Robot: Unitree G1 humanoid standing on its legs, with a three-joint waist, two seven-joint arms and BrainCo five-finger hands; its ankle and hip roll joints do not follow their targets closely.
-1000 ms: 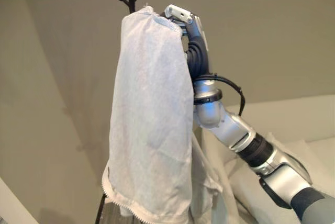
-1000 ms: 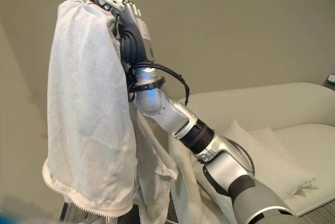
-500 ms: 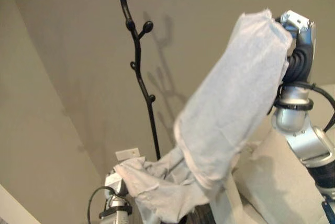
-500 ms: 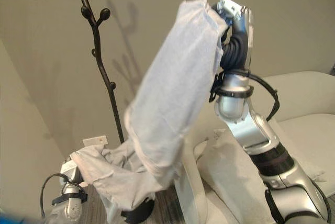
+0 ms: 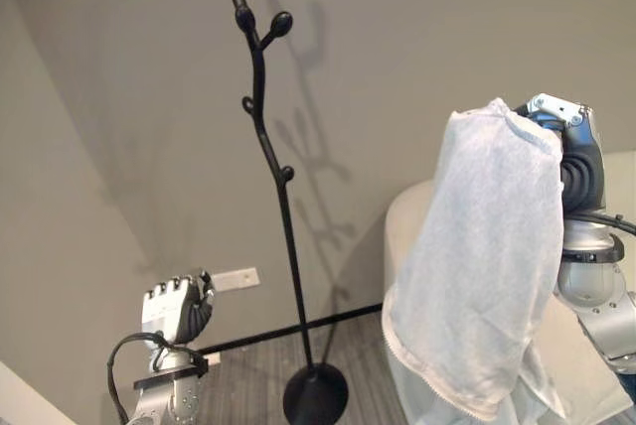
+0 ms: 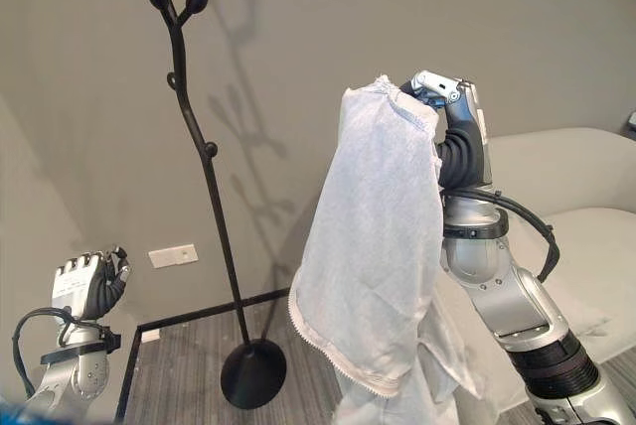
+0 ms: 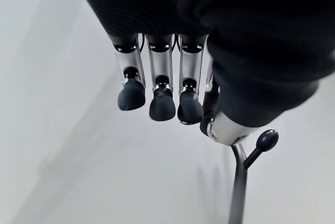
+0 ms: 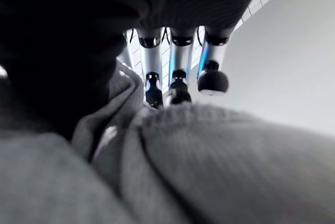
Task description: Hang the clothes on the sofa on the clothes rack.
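Holding the white garment (image 5: pixel 482 256) high, the right hand (image 5: pixel 574 152) has it draped over its fingers, the cloth hanging well to the sofa side of the black clothes rack (image 5: pixel 268 162). A second ago the same cloth sat right against the rack's top pegs; it has since swung away, so the hanging attempt seems to have missed and needs repeating. In the left eye view the left hand (image 5: pixel 176 308) is raised low beside the rack's pole, fingers curled and empty, though half a second ago it was down in the cloth's lower edge.

The right eye view shows the garment's hem (image 6: pixel 338 360) hanging free to the right of the rack's round base (image 6: pixel 253 372), with the pale sofa (image 6: pixel 566 172) behind the arm.

In the left wrist view the fingers (image 7: pixel 162 103) curl on nothing, a peg (image 7: pixel 266 140) just beyond them.

In the right wrist view the fingers (image 8: pixel 178 85) hook into folds of cloth (image 8: pixel 209 161).
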